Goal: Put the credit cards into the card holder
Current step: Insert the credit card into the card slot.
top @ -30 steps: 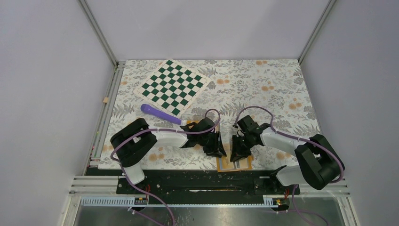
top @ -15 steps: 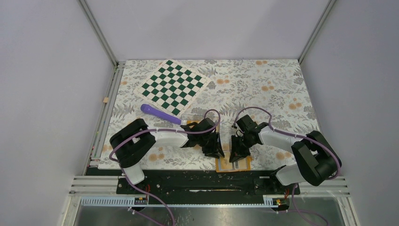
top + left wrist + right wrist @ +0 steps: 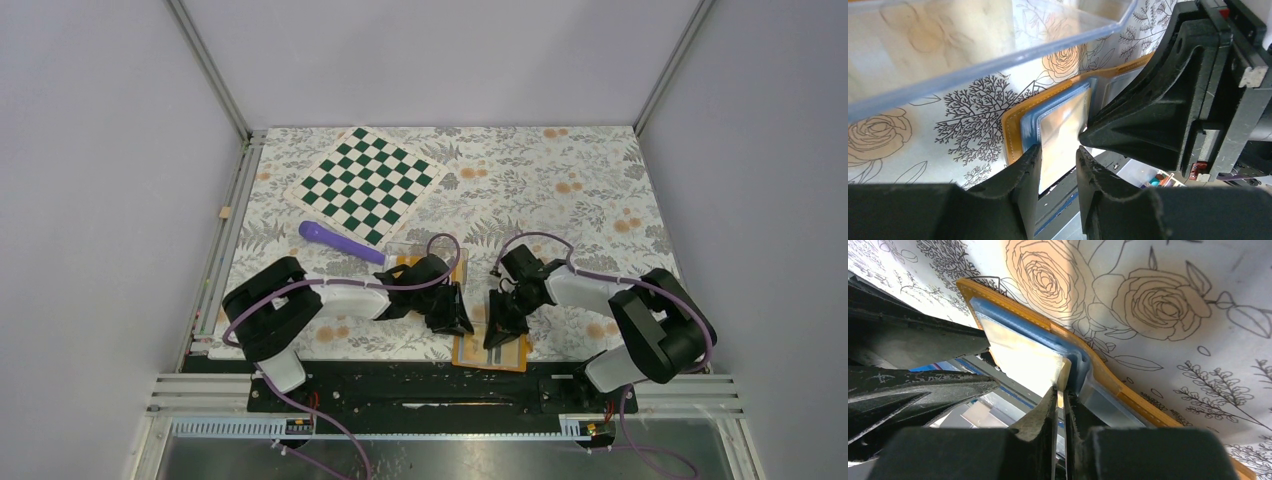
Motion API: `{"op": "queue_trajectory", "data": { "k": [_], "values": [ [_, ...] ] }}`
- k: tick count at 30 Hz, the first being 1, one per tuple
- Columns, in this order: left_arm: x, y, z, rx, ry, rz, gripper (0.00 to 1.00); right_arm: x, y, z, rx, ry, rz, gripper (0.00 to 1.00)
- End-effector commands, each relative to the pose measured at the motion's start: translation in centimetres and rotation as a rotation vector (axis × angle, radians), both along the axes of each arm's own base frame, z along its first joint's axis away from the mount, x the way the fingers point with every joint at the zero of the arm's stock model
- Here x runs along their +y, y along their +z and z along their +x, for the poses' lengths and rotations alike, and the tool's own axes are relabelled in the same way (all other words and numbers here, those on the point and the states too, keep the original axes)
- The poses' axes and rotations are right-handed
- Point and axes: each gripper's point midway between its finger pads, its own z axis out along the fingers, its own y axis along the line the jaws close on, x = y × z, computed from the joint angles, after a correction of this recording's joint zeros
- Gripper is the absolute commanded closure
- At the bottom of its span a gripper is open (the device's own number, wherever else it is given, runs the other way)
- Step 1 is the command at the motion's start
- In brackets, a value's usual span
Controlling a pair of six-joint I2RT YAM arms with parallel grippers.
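Pinching card holder [image 3: 1020, 325] leaf: right gripper [image 3: 1060, 392]; left gripper [image 3: 1058, 155] part-spread; holder slid leftward, skewed.

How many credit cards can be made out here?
1: a pale card lies on the card holder's blue pocket, its corner pinched in the right gripper. Others may be hidden inside the clear tray or the holder.

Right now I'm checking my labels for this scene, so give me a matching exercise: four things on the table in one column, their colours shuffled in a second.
1. chessboard
2. handled tool
3. card holder
4. plastic tray

a. clear
b. orange with blue lining
c. green and white
d. purple

Pairs: 1-c, 2-d, 3-b, 4-a.
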Motion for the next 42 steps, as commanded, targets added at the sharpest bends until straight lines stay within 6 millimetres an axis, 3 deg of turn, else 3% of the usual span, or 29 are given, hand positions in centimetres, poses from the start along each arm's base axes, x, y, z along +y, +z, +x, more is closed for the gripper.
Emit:
{"op": "queue_trajectory", "data": {
  "k": [1,5,13,19,24,30,35,42],
  "values": [
    [-3.8,6.6,0.5,-0.089,-0.042,-0.258,0.70,0.5,-1.7,1.1,-0.063,-0.015,-0.008,1.00],
    [-3.7,6.9,0.2,-0.089,-0.052,-0.272,0.70,1.3,-1.1,1.6,-0.069,-0.038,0.037,1.00],
    [-2.7,7.0,-0.2,-0.104,-0.057,-0.247,0.73,3.6,1.2,3.2,-0.110,-0.067,0.157,0.87],
    [-2.2,7.5,-0.4,-0.117,-0.064,-0.246,0.73,4.6,1.6,3.8,-0.105,-0.085,0.203,0.74],
    [-1.8,6.7,-0.6,-0.106,-0.078,-0.209,0.73,5.2,2.0,4.4,-0.098,-0.095,0.224,0.60],
    [-1.4,5.5,-0.6,-0.096,-0.077,-0.154,0.72,4.4,3.1,4.6,-0.138,-0.089,0.166,0.42],
    [-1.3,4.5,-0.7,-0.079,-0.077,-0.140,0.68,2.7,4.3,4.6,-0.190,-0.057,0.080,0.34],
    [-3.8,5.6,-0.7,-0.062,-0.112,-0.244,0.59,1.1,5.3,5.3,-0.264,-0.041,-0.003,0.26]
  ]
}}
